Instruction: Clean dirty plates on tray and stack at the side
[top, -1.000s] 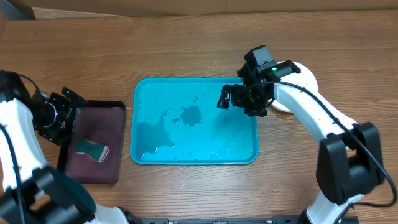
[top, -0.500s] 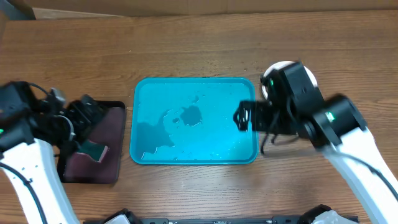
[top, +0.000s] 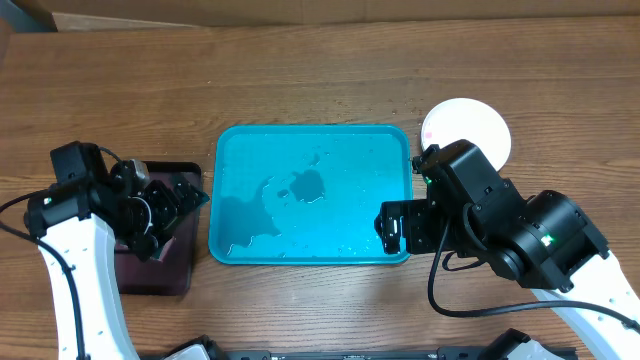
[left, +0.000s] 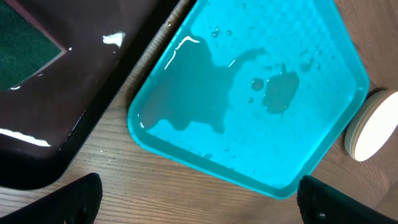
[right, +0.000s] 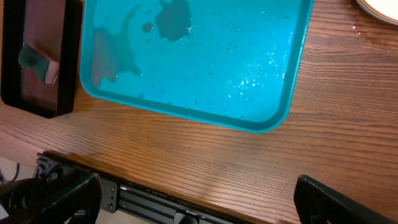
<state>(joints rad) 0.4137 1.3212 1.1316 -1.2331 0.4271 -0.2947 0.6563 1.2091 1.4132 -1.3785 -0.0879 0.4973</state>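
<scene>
Plates (top: 466, 128) uncovered | right fingers (top: 392, 228) withdrawn, open | left fingers (top: 183, 193) over maroon tray (top: 152, 276)

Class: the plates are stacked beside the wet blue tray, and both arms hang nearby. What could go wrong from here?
1. The tray holds pooled water, and the open right gripper hovers high above its right rim. A nudge might slop it onto the table.
2. The plate stack lies close beside the right arm, so a careless swing could knock it.
</scene>
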